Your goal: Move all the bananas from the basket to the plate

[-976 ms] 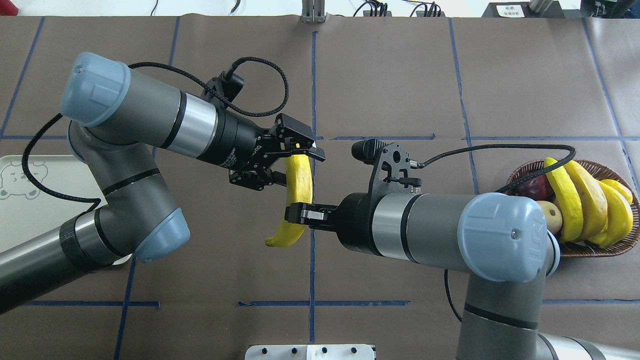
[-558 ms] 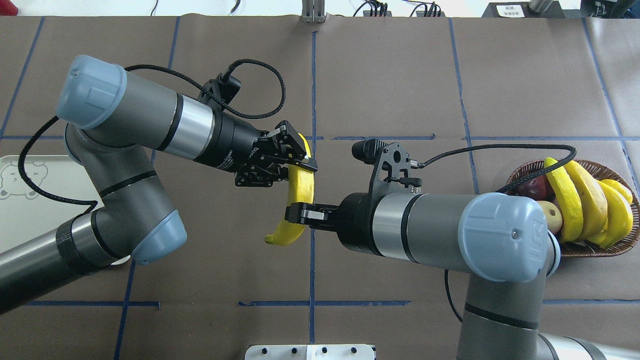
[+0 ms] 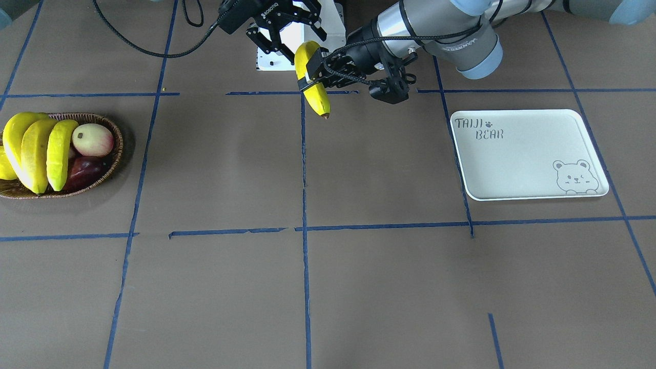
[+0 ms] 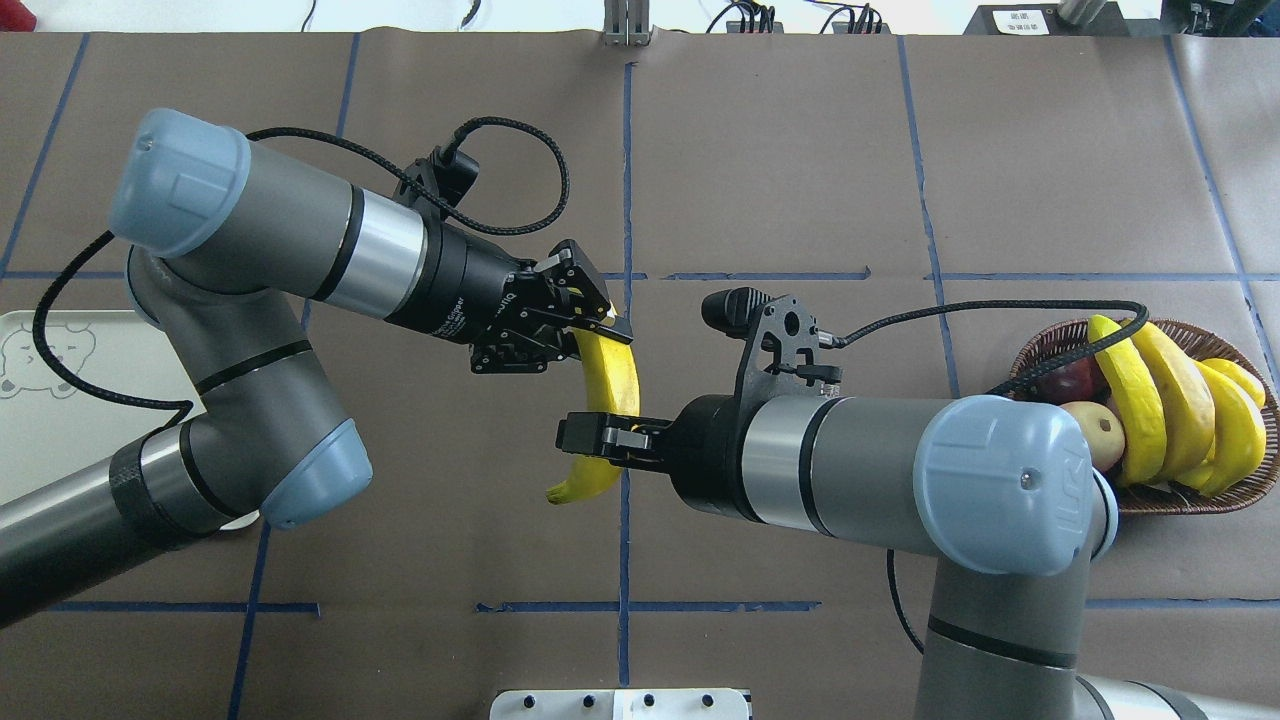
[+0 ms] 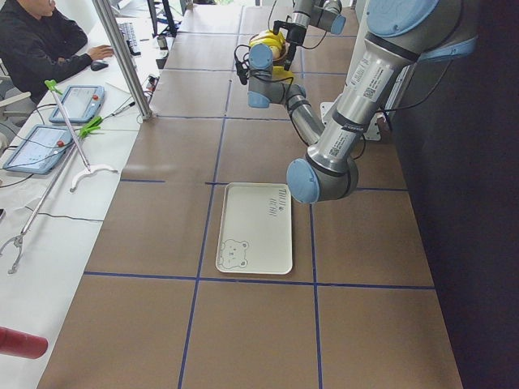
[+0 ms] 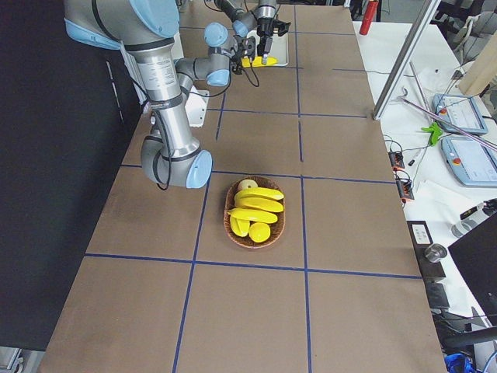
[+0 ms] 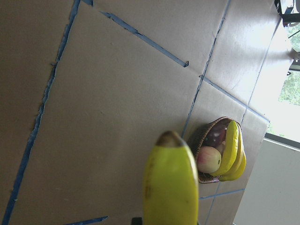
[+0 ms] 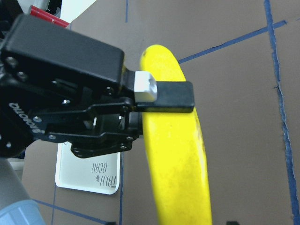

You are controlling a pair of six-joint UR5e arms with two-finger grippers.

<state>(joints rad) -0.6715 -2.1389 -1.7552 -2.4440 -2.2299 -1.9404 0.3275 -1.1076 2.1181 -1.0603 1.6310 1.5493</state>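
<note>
Both claws are at one banana (image 4: 612, 390) right now, held up over the middle of the table (image 3: 359, 287). The left claw (image 4: 598, 322) is clamped tight on the end that sits higher in the overhead frame. The right wrist camera catches one of its black pads (image 8: 173, 96) pressed flat across the yellow skin. The right claw (image 4: 585, 438) sits further down the fruit, just below centre in the overhead frame, and its jaws stand spread. In its own wrist view, two dark tips peek in at the bottom edge, with brown table showing between each of them and the banana. So the grip belongs to the left claw alone. In the front view the banana is at upper centre, tilted, with its dark tip lowest in the frame. Over at the right of that view lies the plate (image 3: 523, 164), flat on the table, bear drawing in its lower right corner, well apart from the action. At the far left edge sits the basket (image 3: 117, 154), with the other bananas (image 3: 36, 151) lying side by side across it. An apple (image 3: 93, 139) and a dark red fruit (image 3: 84, 171) are tucked in just beside them.
</note>
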